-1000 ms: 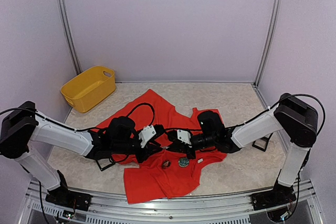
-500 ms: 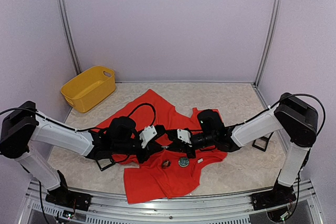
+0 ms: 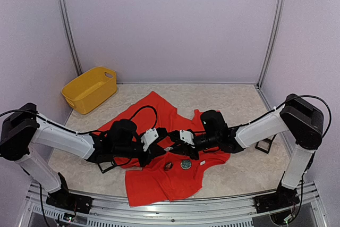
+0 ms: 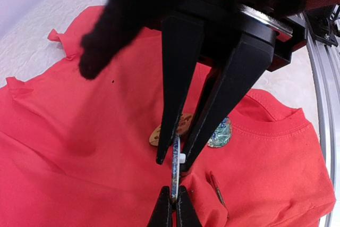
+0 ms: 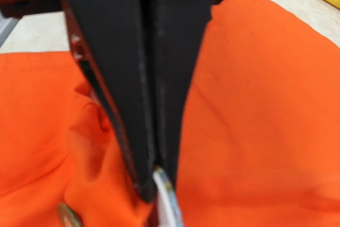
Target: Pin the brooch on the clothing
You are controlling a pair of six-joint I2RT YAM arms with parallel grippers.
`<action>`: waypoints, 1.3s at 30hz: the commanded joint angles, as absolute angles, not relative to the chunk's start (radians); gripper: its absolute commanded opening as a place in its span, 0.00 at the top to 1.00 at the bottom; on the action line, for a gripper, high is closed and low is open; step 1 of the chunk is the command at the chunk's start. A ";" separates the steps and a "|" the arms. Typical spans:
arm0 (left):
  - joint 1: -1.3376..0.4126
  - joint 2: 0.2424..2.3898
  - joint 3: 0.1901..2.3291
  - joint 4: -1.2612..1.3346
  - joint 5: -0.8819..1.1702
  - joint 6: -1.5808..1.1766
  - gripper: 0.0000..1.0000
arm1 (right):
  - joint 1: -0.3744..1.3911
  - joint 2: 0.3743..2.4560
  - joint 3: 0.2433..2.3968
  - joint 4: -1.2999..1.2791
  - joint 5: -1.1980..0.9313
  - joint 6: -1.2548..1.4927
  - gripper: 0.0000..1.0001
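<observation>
While left jaws pinch the edge-on brooch above the red T-shirt, right jaws straddle it, barely parted.

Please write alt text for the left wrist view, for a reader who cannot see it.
Over a red T-shirt, the shut left gripper, at the bottom edge, pinches a thin brooch seen edge-on, while the right gripper reaches down with its fingertips on either side of it. Two small badges lie on the cloth behind.
</observation>
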State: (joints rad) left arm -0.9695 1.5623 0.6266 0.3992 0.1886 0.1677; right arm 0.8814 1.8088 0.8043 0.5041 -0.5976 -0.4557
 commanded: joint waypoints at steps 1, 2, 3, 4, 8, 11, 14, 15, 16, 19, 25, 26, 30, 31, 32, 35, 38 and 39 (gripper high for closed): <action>-0.974 1.526 0.600 0.456 0.215 0.158 1.00 | 0.876 1.752 0.822 0.446 -0.571 -0.456 0.85; -0.972 1.519 0.593 0.462 0.215 0.152 1.00 | 0.874 1.747 0.822 0.439 -0.570 -0.458 0.84; -0.969 1.515 0.590 0.466 0.216 0.146 1.00 | 0.873 1.742 0.822 0.429 -0.566 -0.457 0.82; -0.965 1.509 0.584 0.471 0.215 0.138 1.00 | 0.872 1.737 0.824 0.418 -0.562 -0.457 0.81; -0.955 1.494 0.573 0.488 0.227 0.120 1.00 | 0.870 1.706 0.815 0.387 -0.552 -0.458 0.76; -0.950 1.493 0.566 0.498 0.230 0.106 1.00 | 0.869 1.676 0.796 0.405 -0.568 -0.431 0.76; -0.946 1.490 0.555 0.508 0.230 0.086 1.00 | 0.872 1.666 0.774 0.444 -0.581 -0.378 0.76; -0.944 1.488 0.550 0.513 0.234 0.081 1.00 | 0.874 1.666 0.763 0.466 -0.582 -0.357 0.77; -0.942 1.482 0.545 0.519 0.235 0.076 1.00 | 0.875 1.667 0.752 0.491 -0.587 -0.340 0.77; -0.930 1.469 0.530 0.536 0.245 0.061 1.00 | 0.875 1.673 0.732 0.548 -0.616 -0.305 0.77; -0.925 1.455 0.518 0.550 0.258 0.054 1.00 | 0.880 1.739 0.740 0.624 -0.649 -0.254 0.77; -0.925 1.453 0.516 0.553 0.259 0.053 1.00 | 0.882 1.753 0.750 0.625 -0.650 -0.251 0.76; -0.924 1.450 0.514 0.560 0.269 0.050 1.00 | 0.891 1.797 0.779 0.648 -0.654 -0.239 0.76; -0.923 1.450 0.515 0.559 0.272 0.050 1.00 | 0.893 1.807 0.786 0.645 -0.655 -0.238 0.77; -0.922 1.449 0.514 0.561 0.275 0.047 1.00 | 0.894 1.819 0.791 0.641 -0.658 -0.235 0.79; -0.919 1.442 0.511 0.568 0.291 0.039 1.00 | 0.894 1.837 0.793 0.646 -0.646 -0.213 0.94; -0.916 1.438 0.505 0.572 0.305 0.038 1.00 | 0.894 1.861 0.805 0.625 -0.634 -0.198 1.00; -0.914 1.436 0.505 0.573 0.312 0.039 1.00 | 0.894 1.871 0.813 0.614 -0.632 -0.193 1.00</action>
State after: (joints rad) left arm -0.9215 1.4670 0.5171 0.5236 0.2657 0.0486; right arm 0.8867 1.8343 0.7773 0.6186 -0.6376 -0.2264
